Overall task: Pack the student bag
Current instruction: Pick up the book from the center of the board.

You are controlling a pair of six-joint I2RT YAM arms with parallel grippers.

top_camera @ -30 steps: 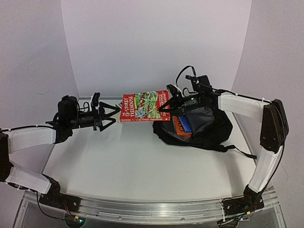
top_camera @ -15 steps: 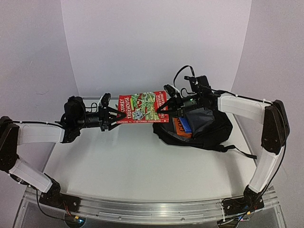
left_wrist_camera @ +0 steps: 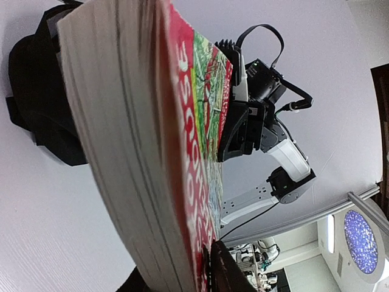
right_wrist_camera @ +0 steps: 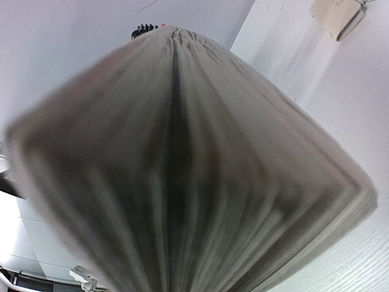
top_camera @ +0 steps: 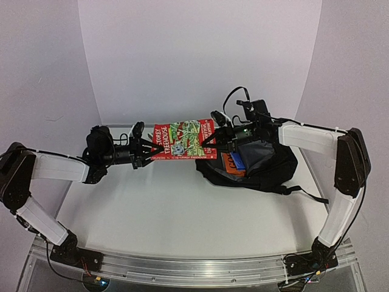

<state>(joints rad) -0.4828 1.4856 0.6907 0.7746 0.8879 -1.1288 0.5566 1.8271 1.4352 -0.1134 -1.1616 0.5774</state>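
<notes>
Aloft: left pincer (top_camera: pixel 146 152), right pincer (top_camera: pixel 214 139) clamp opposite book (top_camera: pixel 182 141) edges.

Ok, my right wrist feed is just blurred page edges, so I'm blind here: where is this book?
Observer: The red book hangs above the table, beside the student bag, its right end in the right hand.
Operator: Left hand on it too?
Observer: Yes, the left hand grips its left end.
Operator: Bag empty?
Observer: No, orange and blue items show in its open mouth.
</notes>
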